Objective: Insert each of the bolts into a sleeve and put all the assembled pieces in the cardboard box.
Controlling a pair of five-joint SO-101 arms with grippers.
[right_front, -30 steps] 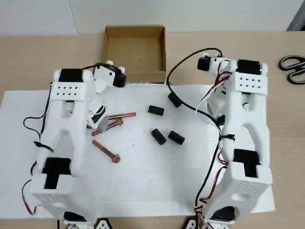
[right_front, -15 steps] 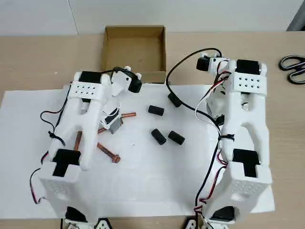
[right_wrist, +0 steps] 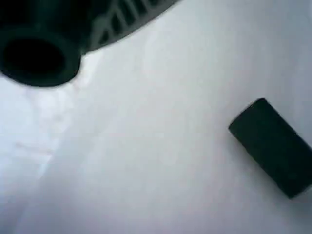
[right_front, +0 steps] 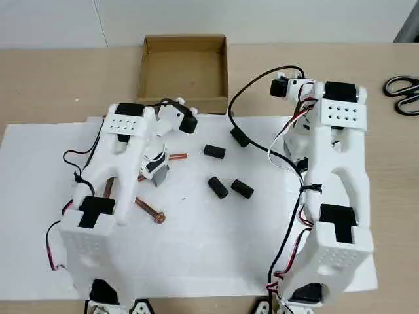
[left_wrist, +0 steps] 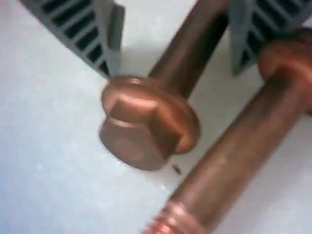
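My left gripper (right_front: 157,171) is low over the copper bolts on the white sheet. Its grey fingers (left_wrist: 92,34) stand open on either side of one bolt's shaft (left_wrist: 190,53), just behind the hex head (left_wrist: 146,126). A second bolt (left_wrist: 234,165) lies right beside it. More bolts (right_front: 177,157) (right_front: 149,209) (right_front: 108,190) lie around that arm. My right gripper (right_wrist: 63,41) is shut on a black sleeve (right_wrist: 34,56), its open end facing the camera. Four sleeves (right_front: 214,152) (right_front: 218,187) (right_front: 242,189) lie mid-table. The cardboard box (right_front: 185,72) stands open at the back.
A black cable loops from the right arm (right_front: 334,163) across the sheet near the sleeves. Scissors (right_front: 402,91) lie at the far right on the wooden table. Bare white sheet (right_front: 209,242) stretches along the front between the arms.
The left arm has swung right, toward the table's middle, bringing its gripper over the cluster of bolts. The right arm has not moved.
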